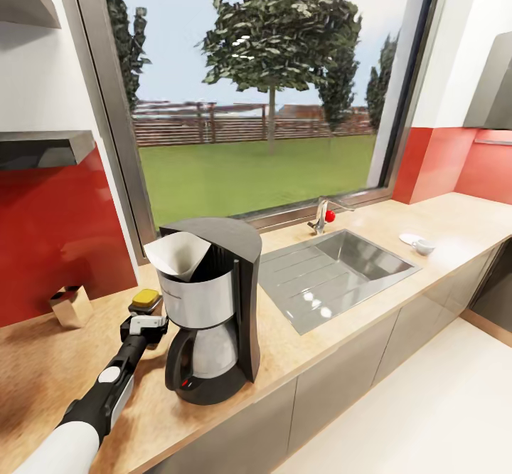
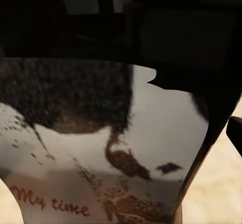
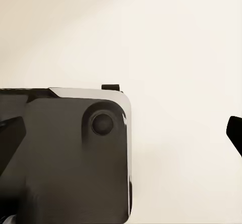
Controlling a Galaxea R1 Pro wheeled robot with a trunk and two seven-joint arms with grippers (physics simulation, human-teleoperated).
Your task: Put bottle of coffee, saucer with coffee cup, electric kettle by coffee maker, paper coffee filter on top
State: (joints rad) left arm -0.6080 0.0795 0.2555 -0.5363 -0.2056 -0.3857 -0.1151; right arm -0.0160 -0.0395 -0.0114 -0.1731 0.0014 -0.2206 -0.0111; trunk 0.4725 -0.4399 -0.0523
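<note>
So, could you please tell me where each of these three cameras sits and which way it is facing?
Head view: from the robot's head, looking forward and down at the countertop, coffee maker, sink and window; the left arm reaches in, left gripper at the bottle of coffee.
Left wrist view: near the left gripper, pressed close to the bottle's label.
Right wrist view: near the right gripper, facing a pale surface; a dark robot part shows.
Shared: head and left wrist both show the bottle.

left arm (image 1: 107, 388) extended forward | left gripper (image 1: 146, 315) open (not holding anything)
</note>
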